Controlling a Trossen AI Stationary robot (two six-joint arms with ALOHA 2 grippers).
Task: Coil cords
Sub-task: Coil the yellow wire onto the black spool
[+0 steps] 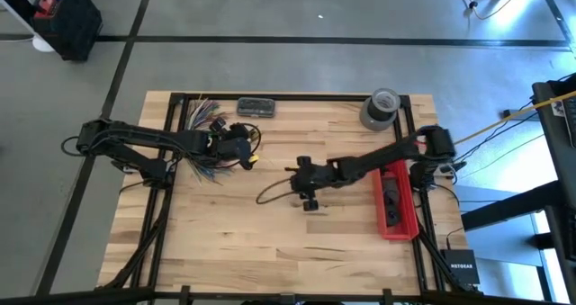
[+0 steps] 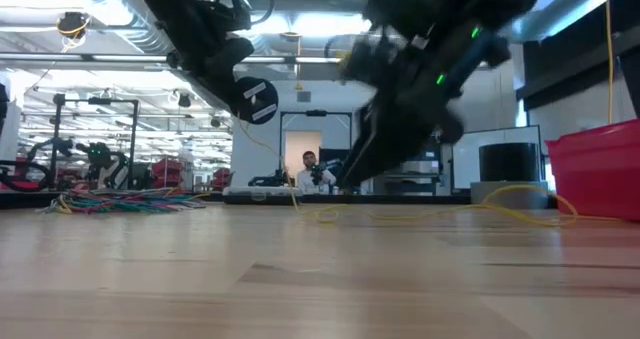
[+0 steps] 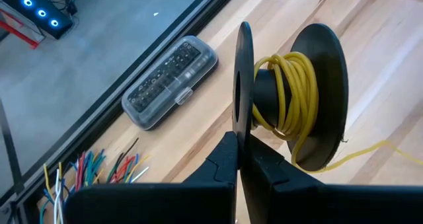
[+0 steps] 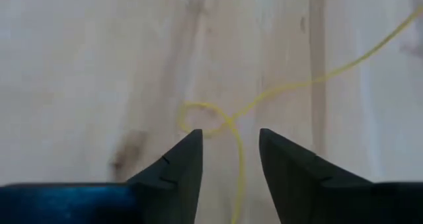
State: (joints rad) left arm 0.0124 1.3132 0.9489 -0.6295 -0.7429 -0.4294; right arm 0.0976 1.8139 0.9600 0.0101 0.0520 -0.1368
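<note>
Yellow cord (image 4: 232, 128) lay loose on the table (image 1: 270, 242) near its middle, running in a thin curve from the spool toward the right gripper, with a small loop right in front of that gripper's fingertips. Part of the cord was wound around a black spool (image 3: 291, 95), several turns on the hub, one strand trailing off onto the wood. In the low view the cord (image 2: 500, 194) showed as slack loops lying flat on the surface.

Left gripper (image 3: 241, 151) was clenched on the spool's near flange, holding it edge-on above the table, toward the far left part of the surface. Right gripper (image 4: 230, 148) hung just over the wood near the table's middle, pincer released, fingers apart with the cord running between them but not pinched.

Clear plastic bit case (image 3: 170, 84) lay near the table's far edge, just beyond the spool. Bundle of multicoloured wires (image 1: 200, 107) sat at the far left corner area, beside the left arm. Grey tape roll (image 1: 380, 107) stood near the far right corner. Red bin (image 1: 396, 201) lay along the right edge, dark items inside, too small to tell. A person (image 2: 310, 169) stood far back in the room in the low view.
</note>
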